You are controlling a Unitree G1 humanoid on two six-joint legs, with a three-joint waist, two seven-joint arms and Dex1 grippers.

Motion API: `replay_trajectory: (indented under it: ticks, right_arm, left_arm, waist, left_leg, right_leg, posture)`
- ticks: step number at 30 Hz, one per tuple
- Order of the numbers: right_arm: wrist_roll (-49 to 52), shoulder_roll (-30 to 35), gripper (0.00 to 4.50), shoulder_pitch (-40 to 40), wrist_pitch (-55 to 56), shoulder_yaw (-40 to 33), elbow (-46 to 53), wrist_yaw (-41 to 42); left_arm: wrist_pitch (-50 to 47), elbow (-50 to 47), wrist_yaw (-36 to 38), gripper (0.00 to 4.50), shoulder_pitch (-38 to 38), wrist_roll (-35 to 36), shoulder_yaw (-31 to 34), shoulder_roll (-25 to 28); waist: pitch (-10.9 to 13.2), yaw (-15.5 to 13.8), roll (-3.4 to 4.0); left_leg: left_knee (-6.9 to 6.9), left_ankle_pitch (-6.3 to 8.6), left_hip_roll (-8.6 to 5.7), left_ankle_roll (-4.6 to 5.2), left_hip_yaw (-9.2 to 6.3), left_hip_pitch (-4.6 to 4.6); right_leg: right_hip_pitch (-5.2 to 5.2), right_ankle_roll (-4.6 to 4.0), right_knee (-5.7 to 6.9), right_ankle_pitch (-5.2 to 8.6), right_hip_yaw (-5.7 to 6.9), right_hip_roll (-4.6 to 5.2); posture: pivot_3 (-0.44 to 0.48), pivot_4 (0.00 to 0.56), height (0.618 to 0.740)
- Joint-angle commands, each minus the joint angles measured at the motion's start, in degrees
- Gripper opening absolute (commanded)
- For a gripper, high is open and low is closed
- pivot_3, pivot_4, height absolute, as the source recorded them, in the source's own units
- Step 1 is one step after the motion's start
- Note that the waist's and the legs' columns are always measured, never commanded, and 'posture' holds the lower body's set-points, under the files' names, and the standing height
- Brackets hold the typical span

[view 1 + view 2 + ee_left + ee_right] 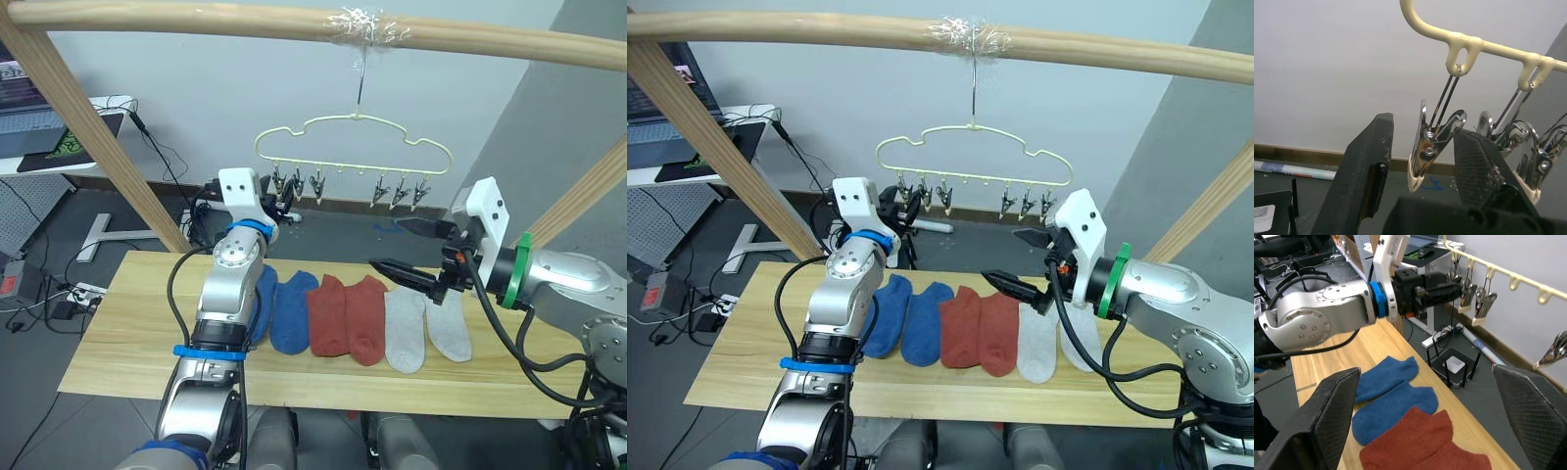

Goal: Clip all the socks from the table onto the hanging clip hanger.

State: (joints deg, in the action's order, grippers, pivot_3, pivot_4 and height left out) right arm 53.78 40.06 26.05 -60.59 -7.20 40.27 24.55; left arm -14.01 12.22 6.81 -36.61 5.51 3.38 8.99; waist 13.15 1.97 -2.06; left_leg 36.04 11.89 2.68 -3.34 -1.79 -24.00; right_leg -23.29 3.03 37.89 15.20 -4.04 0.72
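- The table (127,343) carries all six socks in a row nearer its far edge than its near one — two blue socks (282,308), two rust red socks (348,315), two light grey socks (428,328), left to right.
- The right gripper (409,249) hangs over the grey pair, fingers spread wide and holding nothing.
- Farther back, the clip hanger (353,144) hangs from a wooden pole (294,24); the left gripper (1422,164) is raised to its leftmost clip (1432,144), fingers parted on either side — not pinching it.

Both arms raised forward, left gripper (1422,176) and right gripper (409,249) apparently spread.
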Motion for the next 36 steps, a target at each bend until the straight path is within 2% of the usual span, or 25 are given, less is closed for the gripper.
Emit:
replay_trajectory:
  ticks: [1,29,32,36]
  right_arm:
    - [2.79,0.80,4.50,1.65,-0.09,-1.61,2.22,-0.63]
    - [7.22,2.12,4.50,0.30,0.74,-1.00,3.23,-4.40]
    - [7.43,2.15,4.50,0.06,0.78,-1.03,3.40,-4.72]
    - [7.68,2.25,4.50,-0.08,0.82,-1.08,3.54,-5.04]
  left_arm:
    - [2.03,0.17,-0.57,2.21,-2.25,-0.24,0.61,-0.16]
    - [3.02,1.65,-1.25,2.21,-5.19,0.14,1.29,-1.43]
    - [3.26,1.78,-1.19,1.68,-5.36,0.06,1.20,-1.57]
    - [3.19,2.00,-1.10,0.53,-5.48,0.10,1.15,-1.68]
  waist:
    - [0.04,0.02,0.00]
    - [0.32,0.61,-0.02]
    - [0.32,0.90,-0.02]
    - [0.33,1.12,-0.02]
  left_leg:
    - [0.00,0.00,0.00,0.00,0.00,-0.01]
    - [-0.02,0.00,0.00,-0.01,-0.02,-0.12]
    - [-0.04,0.01,0.00,-0.01,-0.03,-0.12]
    - [-0.04,0.01,0.00,-0.01,-0.03,-0.15]
  right_leg:
    - [-0.01,0.01,0.00,0.00,0.00,0.00]
    - [-0.05,0.06,-0.10,0.04,0.03,0.01]
    - [-0.06,0.06,-0.10,0.04,0.04,0.01]
    - [-0.08,0.07,-0.11,0.04,0.04,0.01]
  posture:
    - [-0.081,0.248,0.740]
    - [-0.095,0.241,0.740]
    - [-0.097,0.240,0.740]
    - [-0.100,0.240,0.740]
